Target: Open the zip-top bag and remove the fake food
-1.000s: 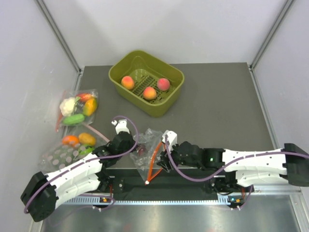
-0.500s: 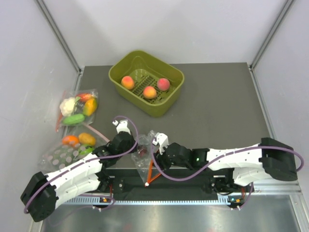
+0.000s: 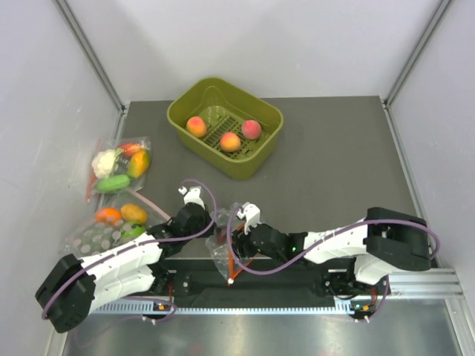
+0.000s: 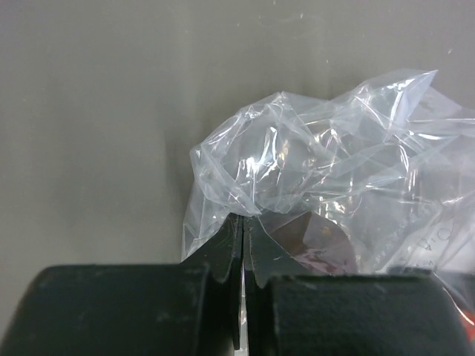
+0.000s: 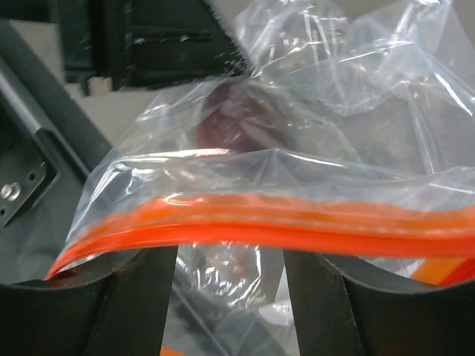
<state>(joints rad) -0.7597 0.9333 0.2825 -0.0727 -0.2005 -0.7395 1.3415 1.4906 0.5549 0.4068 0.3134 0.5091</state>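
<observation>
The zip-top bag [image 3: 221,251] lies crumpled at the table's near edge between my two grippers. My left gripper [image 3: 213,227] is shut on a fold of its clear plastic, which shows in the left wrist view [image 4: 319,163] right at the gripper [image 4: 245,219]. My right gripper [image 3: 236,239] is open. In the right wrist view the orange-red zip strip [image 5: 297,222] runs across both open fingertips [image 5: 141,289]. A dark reddish shape [image 5: 230,119] shows through the plastic. The fake food to remove is this dark reddish piece in the bag; three peaches [image 3: 231,142] lie in the green basket [image 3: 178,111].
A clear bag with cauliflower and cucumber [image 3: 119,167] and another with orange and green pieces [image 3: 111,222] lie at the left edge. The green basket stands at the back centre. The metal rail [image 3: 245,300] runs along the near edge, under the arms.
My right arm has folded and moved its gripper left, up to the bag's zip strip. The bag has bunched closer to the left gripper, which has kept its hold.
</observation>
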